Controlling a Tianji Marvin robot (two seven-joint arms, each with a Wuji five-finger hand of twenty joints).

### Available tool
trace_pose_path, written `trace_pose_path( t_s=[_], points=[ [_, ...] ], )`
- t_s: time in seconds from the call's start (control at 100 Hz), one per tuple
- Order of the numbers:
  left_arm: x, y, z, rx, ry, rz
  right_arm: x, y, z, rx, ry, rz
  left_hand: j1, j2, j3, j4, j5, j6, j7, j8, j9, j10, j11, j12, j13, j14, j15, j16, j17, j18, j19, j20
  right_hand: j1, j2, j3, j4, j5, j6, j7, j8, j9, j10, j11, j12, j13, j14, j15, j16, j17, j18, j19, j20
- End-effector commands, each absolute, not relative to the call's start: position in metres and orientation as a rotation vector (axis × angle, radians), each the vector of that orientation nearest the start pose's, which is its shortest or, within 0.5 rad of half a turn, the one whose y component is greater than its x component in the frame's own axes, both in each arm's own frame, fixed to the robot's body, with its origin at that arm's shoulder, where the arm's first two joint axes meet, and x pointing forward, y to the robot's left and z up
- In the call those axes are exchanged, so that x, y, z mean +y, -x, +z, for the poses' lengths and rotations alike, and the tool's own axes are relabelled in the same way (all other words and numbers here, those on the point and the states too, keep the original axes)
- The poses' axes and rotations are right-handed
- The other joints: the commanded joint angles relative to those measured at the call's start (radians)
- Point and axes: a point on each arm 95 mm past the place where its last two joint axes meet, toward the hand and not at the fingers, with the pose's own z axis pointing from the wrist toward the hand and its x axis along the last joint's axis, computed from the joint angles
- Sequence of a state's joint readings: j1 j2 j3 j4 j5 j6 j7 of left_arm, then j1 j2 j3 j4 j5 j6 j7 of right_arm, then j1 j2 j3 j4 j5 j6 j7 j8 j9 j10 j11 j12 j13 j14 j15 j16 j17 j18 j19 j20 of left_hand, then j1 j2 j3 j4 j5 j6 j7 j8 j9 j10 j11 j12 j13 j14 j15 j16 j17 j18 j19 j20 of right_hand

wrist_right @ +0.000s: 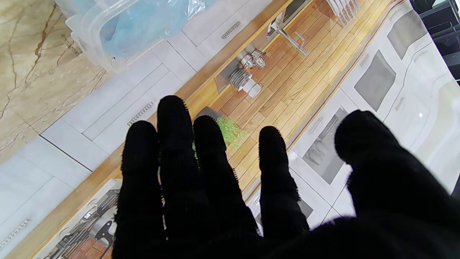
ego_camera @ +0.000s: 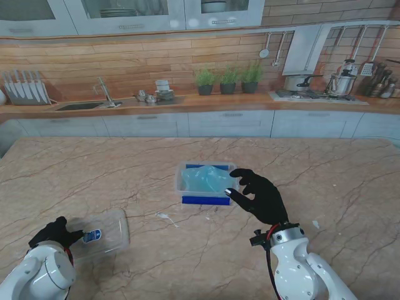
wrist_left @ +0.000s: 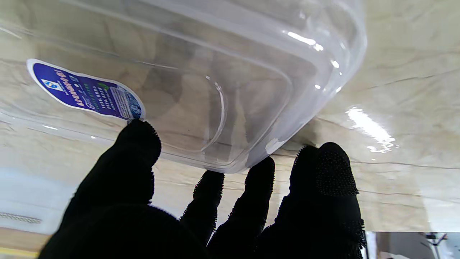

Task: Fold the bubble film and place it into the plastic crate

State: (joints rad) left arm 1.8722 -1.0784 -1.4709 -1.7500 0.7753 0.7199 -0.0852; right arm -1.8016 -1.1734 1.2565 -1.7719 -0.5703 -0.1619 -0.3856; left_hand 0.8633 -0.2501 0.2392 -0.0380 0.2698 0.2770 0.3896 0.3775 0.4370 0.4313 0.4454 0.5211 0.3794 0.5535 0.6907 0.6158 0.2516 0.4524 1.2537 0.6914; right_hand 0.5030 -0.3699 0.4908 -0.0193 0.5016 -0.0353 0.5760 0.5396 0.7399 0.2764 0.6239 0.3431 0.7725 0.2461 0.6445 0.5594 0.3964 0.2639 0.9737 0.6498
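1. At the near left of the marble table, the robot's left hand rests against a clear lid that lies flat on the stone. The left wrist view shows the thumb touching the lid's edge just by its blue sticker, with the other fingertips at the lid's rounded corner. Whether the hand actually grips the lid or only touches it cannot be told.

2. A small pale scrap lies on the table between the lid and the crate, apart from both.

3. Near the middle of the table stands the plastic crate, translucent with a blue base strip along its near side. The bubble film, pale blue and bunched, sits inside the crate and fills most of it. The right wrist view catches the crate's rim with the film mounded within.

4. Just right of the crate, the robot's right hand hovers with fingers spread, holding nothing. Its fingertips reach over the crate's right near corner; whether they touch the rim is unclear. In the right wrist view the fingers are splayed against the kitchen backdrop.

5. Farther right, another small white fleck lies on the stone.
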Motion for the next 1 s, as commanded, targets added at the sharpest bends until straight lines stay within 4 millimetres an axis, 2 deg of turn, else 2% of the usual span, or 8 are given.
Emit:
trace_pose_path(
  t_s=[0.0, 0.05, 0.1, 0.19, 0.32, 0.71, 0.99],
  points=[
    [0.121, -0.305, -0.389, 0.968, 1.990, -0.703, 0.024, -0.332, -0.302, -1.142, 1.958, -2.800, 0.003, -0.045, 0.089, 0.027, 0.112, -0.012, 0.147, 0.041, 0.026, -0.050, 0.053, 0.024, 0.126, -0.076, 0.099, 0.033, 0.011, -0.049, 0.054, 0.027, 0.003, 0.051, -0.020, 0.039, 0.012, 0.003, -0.018, 0.013, -0.010, 0.008, 0.010, 0.003, -0.012, 0.014, 0.016, 0.011, -0.010, -0.010, -0.016, 0.021],
    [0.117, -0.306, -0.390, 0.999, 2.000, -0.705, 0.024, -0.332, -0.302, -1.140, 1.960, -2.798, 0.022, -0.054, 0.116, 0.030, 0.118, -0.019, 0.149, 0.041, 0.016, -0.052, 0.050, 0.023, 0.127, -0.080, 0.103, 0.036, 0.016, -0.051, 0.057, 0.028, 0.001, 0.055, -0.021, 0.040, 0.012, 0.002, -0.019, 0.013, -0.011, 0.007, 0.010, 0.002, -0.012, 0.014, 0.016, 0.011, -0.010, -0.009, -0.016, 0.021],
    [0.113, -0.307, -0.390, 1.031, 2.001, -0.707, 0.024, -0.332, -0.302, -1.137, 1.963, -2.794, 0.026, -0.077, 0.202, 0.028, 0.125, -0.028, 0.152, 0.041, 0.012, -0.058, 0.054, 0.025, 0.132, -0.090, 0.113, 0.048, 0.024, -0.059, 0.065, 0.030, 0.002, 0.056, -0.022, 0.040, 0.012, 0.003, -0.020, 0.013, -0.011, 0.007, 0.009, 0.002, -0.014, 0.015, 0.015, 0.011, -0.012, -0.008, -0.016, 0.021],
    [0.110, -0.309, -0.389, 1.113, 1.969, -0.694, 0.024, -0.332, -0.302, -1.131, 1.967, -2.791, 0.045, -0.103, 0.300, 0.024, 0.133, -0.046, 0.165, 0.045, 0.003, -0.074, 0.057, 0.027, 0.149, -0.115, 0.121, 0.059, 0.041, -0.082, 0.078, 0.030, 0.001, 0.059, -0.024, 0.041, 0.014, 0.003, -0.020, 0.013, -0.011, 0.008, 0.008, 0.002, -0.015, 0.016, 0.015, 0.011, -0.013, -0.008, -0.016, 0.021],
    [0.108, -0.309, -0.390, 1.195, 1.915, -0.708, 0.023, -0.330, -0.301, -1.121, 1.966, -2.801, 0.079, -0.122, 0.397, 0.023, 0.149, -0.064, 0.191, 0.056, 0.003, -0.094, 0.071, 0.040, 0.168, -0.143, 0.135, 0.076, 0.059, -0.106, 0.094, 0.031, 0.001, 0.062, -0.026, 0.042, 0.017, 0.004, -0.021, 0.013, -0.010, 0.009, 0.007, 0.002, -0.015, 0.016, 0.015, 0.011, -0.013, -0.008, -0.016, 0.021],
    [0.093, -0.310, -0.385, 1.368, 1.837, -0.790, 0.023, -0.330, -0.301, -1.111, 1.974, -2.797, 0.148, -0.108, 0.497, 0.020, 0.211, -0.120, 0.252, 0.079, 0.017, -0.134, 0.088, 0.059, 0.193, -0.176, 0.160, 0.111, 0.091, -0.136, 0.119, 0.031, 0.003, 0.068, -0.031, 0.045, 0.023, 0.003, -0.022, 0.014, -0.010, 0.010, 0.006, 0.002, -0.016, 0.018, 0.015, 0.012, -0.015, -0.007, -0.016, 0.022],
    [0.079, -0.311, -0.380, 1.408, 1.833, -0.836, 0.023, -0.329, -0.300, -1.101, 1.977, -2.806, 0.123, -0.131, 0.476, 0.000, 0.212, -0.103, 0.261, 0.080, 0.028, -0.110, 0.105, 0.074, 0.228, -0.181, 0.195, 0.136, 0.135, -0.143, 0.153, 0.037, 0.003, 0.069, -0.035, 0.046, 0.026, 0.004, -0.023, 0.015, -0.009, 0.012, 0.006, 0.003, -0.015, 0.019, 0.017, 0.013, -0.016, -0.008, -0.016, 0.023]
  ],
)
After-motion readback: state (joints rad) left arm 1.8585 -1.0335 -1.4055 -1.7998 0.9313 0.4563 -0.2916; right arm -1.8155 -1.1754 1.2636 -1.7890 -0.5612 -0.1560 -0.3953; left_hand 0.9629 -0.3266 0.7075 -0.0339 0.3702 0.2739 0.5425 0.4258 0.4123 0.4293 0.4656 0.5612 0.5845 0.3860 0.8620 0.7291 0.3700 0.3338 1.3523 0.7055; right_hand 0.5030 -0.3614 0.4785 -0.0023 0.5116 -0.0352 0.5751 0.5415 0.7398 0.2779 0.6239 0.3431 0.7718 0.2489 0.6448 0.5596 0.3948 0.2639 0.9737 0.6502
